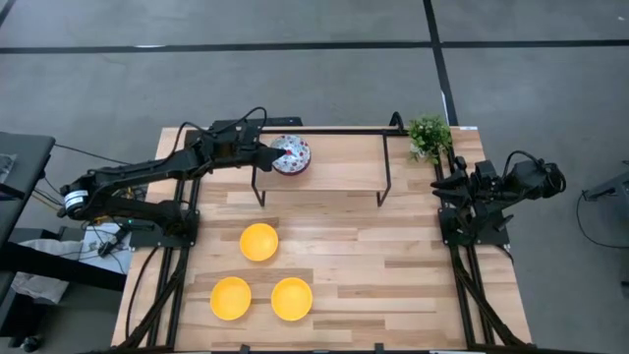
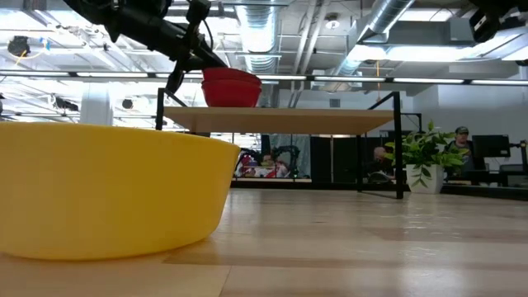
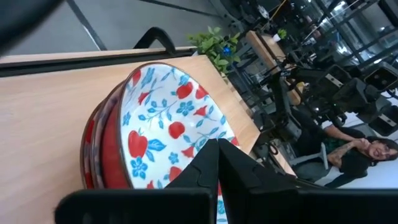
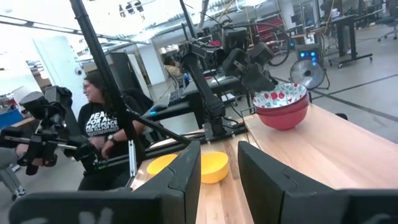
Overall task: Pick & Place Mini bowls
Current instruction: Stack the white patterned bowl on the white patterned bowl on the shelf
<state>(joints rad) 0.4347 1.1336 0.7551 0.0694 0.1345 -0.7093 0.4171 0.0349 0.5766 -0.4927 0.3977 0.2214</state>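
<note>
Three patterned mini bowls, red outside and white with red and blue print inside, sit nested in one stack (image 1: pixel 291 154) (image 2: pixel 231 87) (image 3: pixel 155 118) (image 4: pixel 283 106) on a raised wooden shelf (image 1: pixel 339 167). My left gripper (image 1: pixel 270 155) (image 2: pixel 200 64) (image 3: pixel 214 155) is at the stack's left side, shut on the top bowl's rim. Three yellow mini bowls (image 1: pixel 258 241) (image 1: pixel 231 297) (image 1: pixel 292 299) rest on the table, one close to the low camera (image 2: pixel 107 190). My right gripper (image 1: pixel 444 182) (image 4: pixel 219 168) waits mostly closed at the table's right edge. My left gripper meets the top bowl at its rim on the table's left side (image 2: pixel 206 73), coming level from the left and slanting slightly down. The fingers (image 3: pixel 205 168) lie almost together over the bowl's inside and hide the contact. The bowl sits upright in the stack.
The shelf stands on a thin black frame (image 1: pixel 385 172) (image 2: pixel 399 140) across the table's far part. A small green plant (image 1: pixel 429 135) (image 2: pixel 425 157) stands at the far right corner. People sit in the room beyond (image 4: pixel 102 130). Bare wood lies right of the yellow bowls (image 1: pixel 393 265).
</note>
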